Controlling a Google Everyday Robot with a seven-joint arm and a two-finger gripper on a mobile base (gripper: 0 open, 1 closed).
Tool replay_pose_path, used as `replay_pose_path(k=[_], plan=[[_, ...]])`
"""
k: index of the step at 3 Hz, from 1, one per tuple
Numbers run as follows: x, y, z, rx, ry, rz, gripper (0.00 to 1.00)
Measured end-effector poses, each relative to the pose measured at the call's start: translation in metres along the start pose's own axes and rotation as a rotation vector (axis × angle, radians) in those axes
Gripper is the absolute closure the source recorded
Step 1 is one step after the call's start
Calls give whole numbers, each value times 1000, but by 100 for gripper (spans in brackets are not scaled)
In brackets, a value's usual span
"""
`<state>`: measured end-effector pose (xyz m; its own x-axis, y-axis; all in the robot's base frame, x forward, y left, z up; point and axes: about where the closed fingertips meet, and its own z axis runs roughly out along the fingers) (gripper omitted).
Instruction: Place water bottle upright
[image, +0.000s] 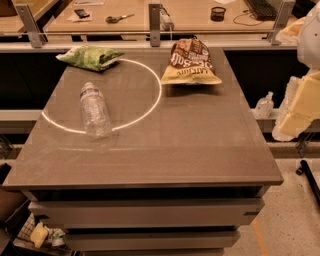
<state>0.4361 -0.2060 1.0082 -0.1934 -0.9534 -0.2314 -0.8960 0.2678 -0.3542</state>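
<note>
The water bottle (94, 110) is clear crinkly plastic and lies on its side on the left half of the grey table (190, 145). Its white cap points to the far side and its base to the near side. It lies across a white circle line drawn on the tabletop. My arm shows as pale white and yellowish parts at the right edge of the view. The gripper (289, 107) is there, beyond the table's right edge, well away from the bottle and well above it.
A green chip bag (90, 56) lies at the far left corner. A brown and yellow chip bag (191, 62) lies at the far middle. A small clear bottle (264, 105) stands on a ledge right of the table. A desk with clutter is behind.
</note>
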Motion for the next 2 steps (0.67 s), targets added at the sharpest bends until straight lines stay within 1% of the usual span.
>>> replay_pose_path(k=[1, 2], plan=[[0, 0, 0, 0, 0, 0, 0], [-6, -4, -4, 6, -20, 7, 0]])
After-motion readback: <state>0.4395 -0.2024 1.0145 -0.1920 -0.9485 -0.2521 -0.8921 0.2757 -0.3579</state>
